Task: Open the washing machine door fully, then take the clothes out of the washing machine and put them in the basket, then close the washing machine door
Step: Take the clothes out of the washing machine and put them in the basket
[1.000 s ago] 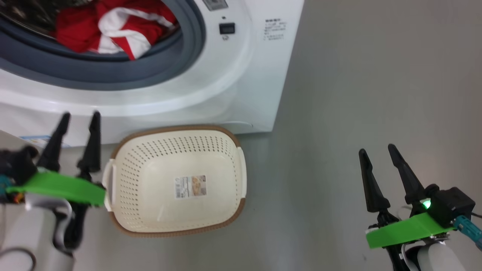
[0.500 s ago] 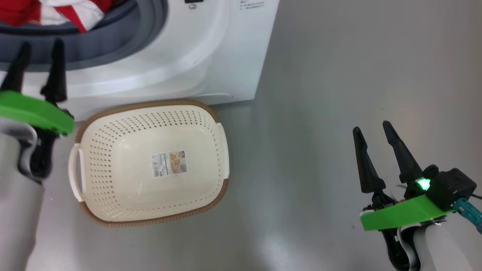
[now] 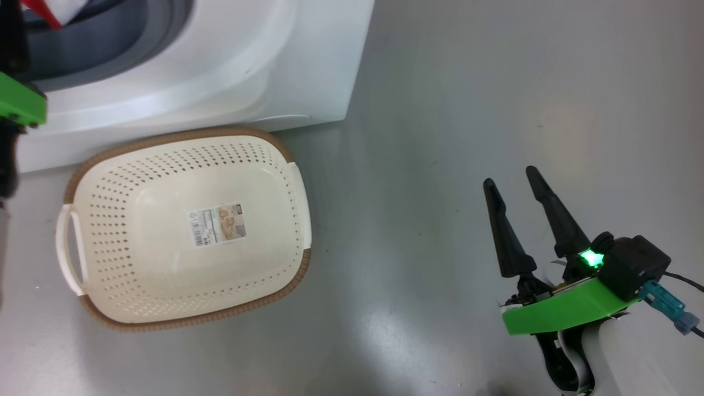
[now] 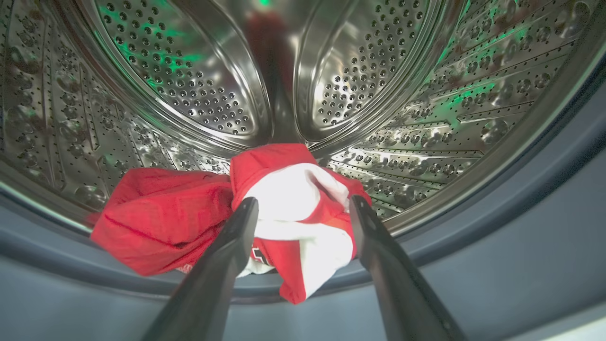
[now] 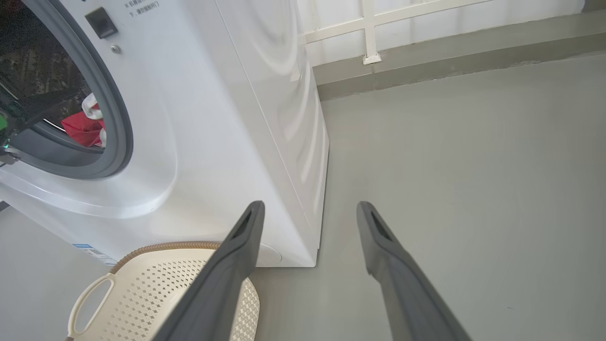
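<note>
Where it rests, the basket stretches left-right.

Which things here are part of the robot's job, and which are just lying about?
Part of the job:
washing machine
red-and-white clothes inside it
cream basket
open left tool at the clothes

Just there:
grey floor
white wall rail
open right tool over the floor

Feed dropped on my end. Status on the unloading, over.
Left gripper open, lined up on the clothes in the drum, not gripping. Right gripper open, idle above floor. Basket empty, in front of the washing machine. Nothing blocking.
</note>
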